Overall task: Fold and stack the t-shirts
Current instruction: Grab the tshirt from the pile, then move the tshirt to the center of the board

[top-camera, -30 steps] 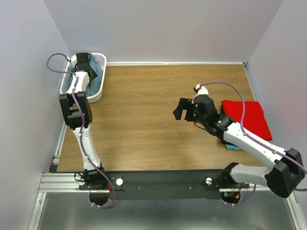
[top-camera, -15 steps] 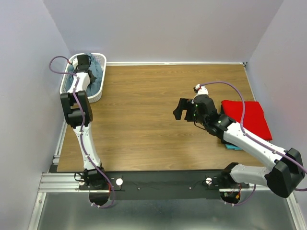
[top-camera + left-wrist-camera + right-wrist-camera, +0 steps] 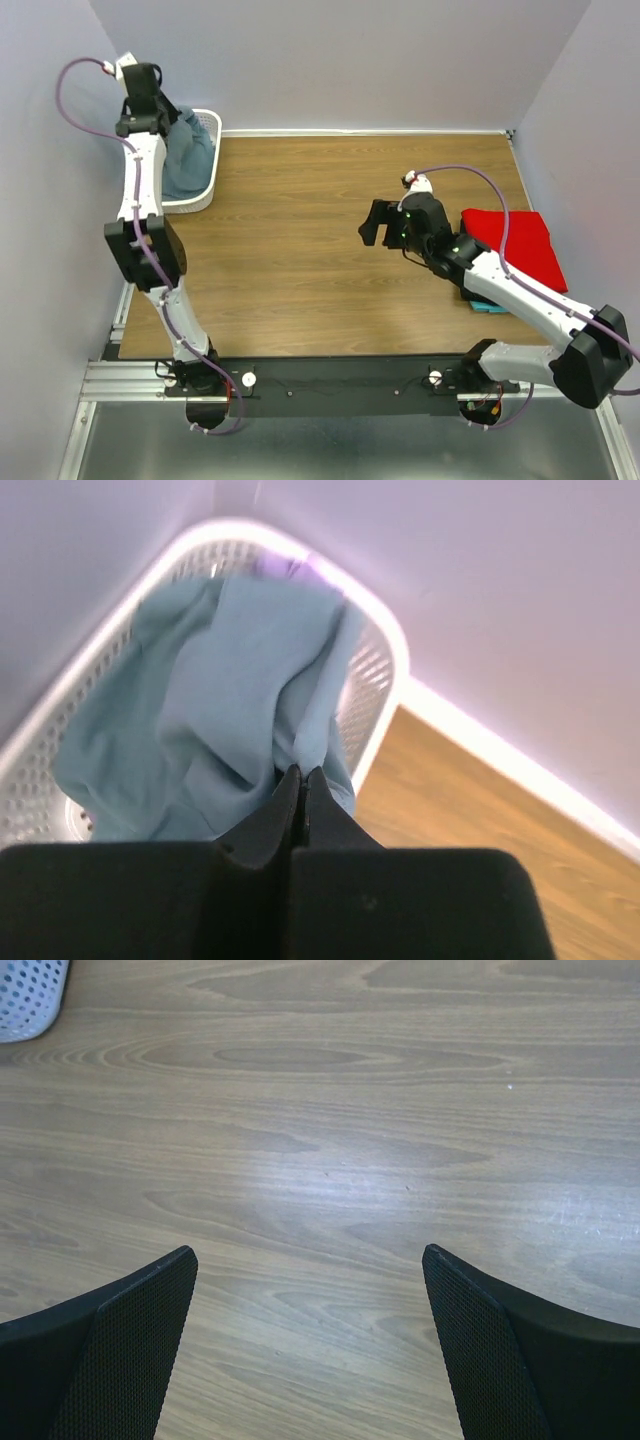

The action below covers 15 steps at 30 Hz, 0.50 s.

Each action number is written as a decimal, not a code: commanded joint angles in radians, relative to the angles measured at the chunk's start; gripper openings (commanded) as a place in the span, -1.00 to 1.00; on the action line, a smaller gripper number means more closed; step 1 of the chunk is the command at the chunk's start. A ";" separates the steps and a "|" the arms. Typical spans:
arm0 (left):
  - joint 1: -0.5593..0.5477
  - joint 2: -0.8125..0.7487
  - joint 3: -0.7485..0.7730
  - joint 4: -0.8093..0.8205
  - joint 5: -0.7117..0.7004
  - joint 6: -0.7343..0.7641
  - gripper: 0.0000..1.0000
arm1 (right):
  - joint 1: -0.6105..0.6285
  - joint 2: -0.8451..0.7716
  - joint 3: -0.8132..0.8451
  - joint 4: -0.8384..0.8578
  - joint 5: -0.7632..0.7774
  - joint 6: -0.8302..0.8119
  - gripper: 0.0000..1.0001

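Red t-shirt (image 3: 530, 250) lies on table (image 3: 300, 220) between lilac walls (image 3: 350, 60).

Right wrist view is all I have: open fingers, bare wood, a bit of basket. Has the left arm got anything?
Observer: Yes. Left gripper is shut on the blue-grey shirt, up above the basket.
Operator: Shirt clear of the basket?
Observer: No, its lower part hangs inside it.
Operator: Any folded yet?
Observer: A red shirt lies folded at the right side of the table, on a turquoise one of which only a strip shows.
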<state>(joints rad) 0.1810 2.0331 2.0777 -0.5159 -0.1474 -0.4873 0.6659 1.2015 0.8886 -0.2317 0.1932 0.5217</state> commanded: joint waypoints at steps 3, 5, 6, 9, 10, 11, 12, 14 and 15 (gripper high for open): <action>-0.035 -0.233 0.071 0.056 0.117 0.053 -1.00 | 0.003 0.033 0.082 0.009 -0.005 -0.034 1.00; -0.069 -0.295 0.088 0.065 0.143 0.064 -1.00 | 0.003 0.036 0.098 0.009 0.008 -0.043 1.00; -0.083 -0.316 0.102 0.068 0.184 0.070 -1.00 | 0.003 0.040 0.113 0.011 0.015 -0.046 1.00; -0.147 -0.401 0.110 0.088 0.201 0.073 -1.00 | 0.003 0.036 0.131 0.009 0.018 -0.057 1.00; -0.167 -0.421 0.111 0.100 0.222 0.075 -1.00 | 0.003 0.029 0.142 0.011 0.020 -0.060 1.00; -0.178 -0.439 0.114 0.103 0.226 0.075 -1.00 | 0.003 0.026 0.147 0.009 0.020 -0.063 1.00; -0.242 -0.474 0.120 0.106 0.220 0.076 -1.00 | 0.003 0.017 0.153 0.009 0.022 -0.068 1.00; -0.293 -0.508 0.116 0.115 0.201 0.084 -1.00 | 0.003 0.007 0.158 0.009 0.025 -0.071 1.00; -0.352 -0.536 0.093 0.122 0.184 0.087 -1.00 | 0.003 0.004 0.158 0.009 0.028 -0.071 1.00</action>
<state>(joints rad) -0.0635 1.5784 2.1677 -0.4667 0.0147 -0.4259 0.6659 1.2316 1.0145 -0.2268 0.1947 0.4778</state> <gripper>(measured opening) 0.011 0.998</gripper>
